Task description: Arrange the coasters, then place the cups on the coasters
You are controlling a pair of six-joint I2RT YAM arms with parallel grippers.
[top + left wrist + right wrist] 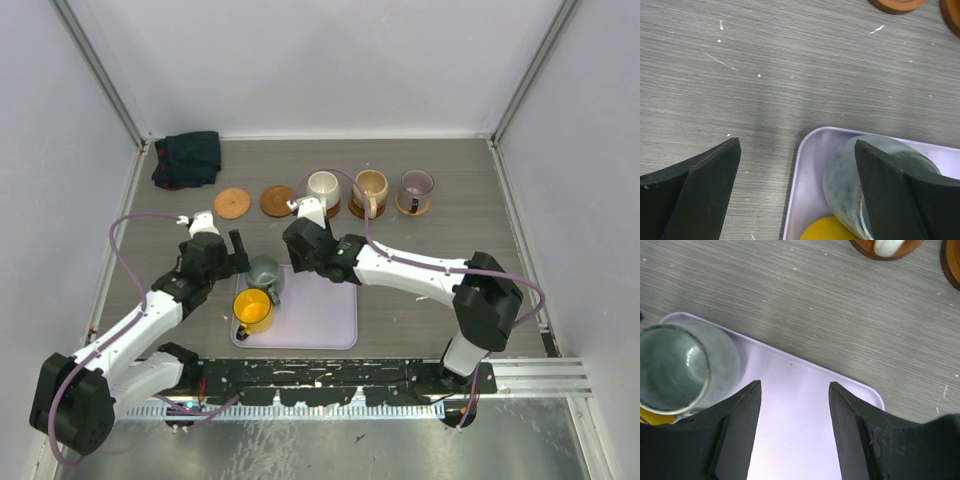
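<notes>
On the far strip of the table (450, 250), five coasters (232, 203) lie in one row; the three on the right carry the white cup (323, 186), tan cup (371, 186) and purple cup (416, 186); the two on the left are bare, presumably kept for the remaining cups.

Grey-green cup (264, 272) and yellow cup (252, 310) stand upright and touching at the left end of the tray (320, 320); judged a holding spot before transfer.

Left gripper (797, 143): jaws spread wide, low over the tray's far-left corner; the grey-green cup sits just inside the tray-side finger, not pinched; reads as lining up a grasp for the nearest bare coaster.

Right gripper (795, 385): jaws parted, nothing between them; hovers over bare tray just beside the same cup; probably idle while the left arm works.

Surface: grey-brown wood grain, scuffed, small white flecks.

Room: pale panel walls on three sides, metal corner posts; a dark cloth (187, 158) bundled in the far-left corner, beyond the leftmost coaster.
</notes>
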